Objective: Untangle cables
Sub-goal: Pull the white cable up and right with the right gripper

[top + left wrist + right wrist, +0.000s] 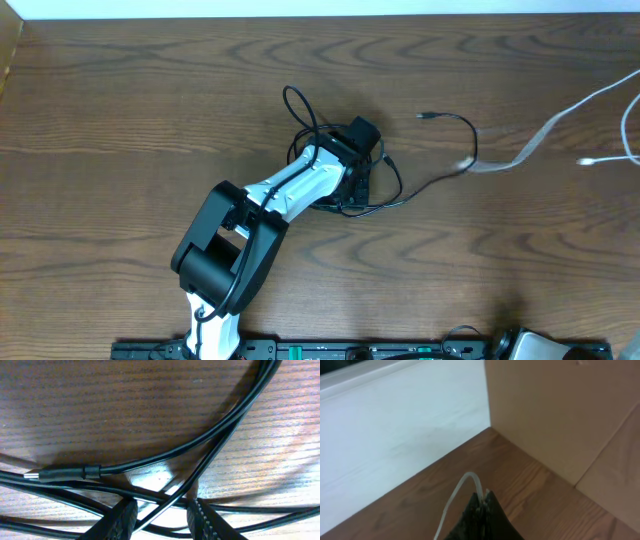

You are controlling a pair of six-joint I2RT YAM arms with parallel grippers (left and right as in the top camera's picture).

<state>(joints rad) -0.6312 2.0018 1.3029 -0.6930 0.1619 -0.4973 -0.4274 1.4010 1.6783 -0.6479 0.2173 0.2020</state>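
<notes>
Black cables: tangled at table centre, one plug lying right. Left gripper: jaws apart astride one thin strand, other strands crossing beneath. White cable: far right, pinched in the closed right gripper. Wooden panel stands beyond.

Thin black cables lie tangled at the centre of the table, one loop poking toward 11 o'clock, one strand curving to a small plug at 2 o'clock. The white cable trails toward 3 o'clock.
</notes>
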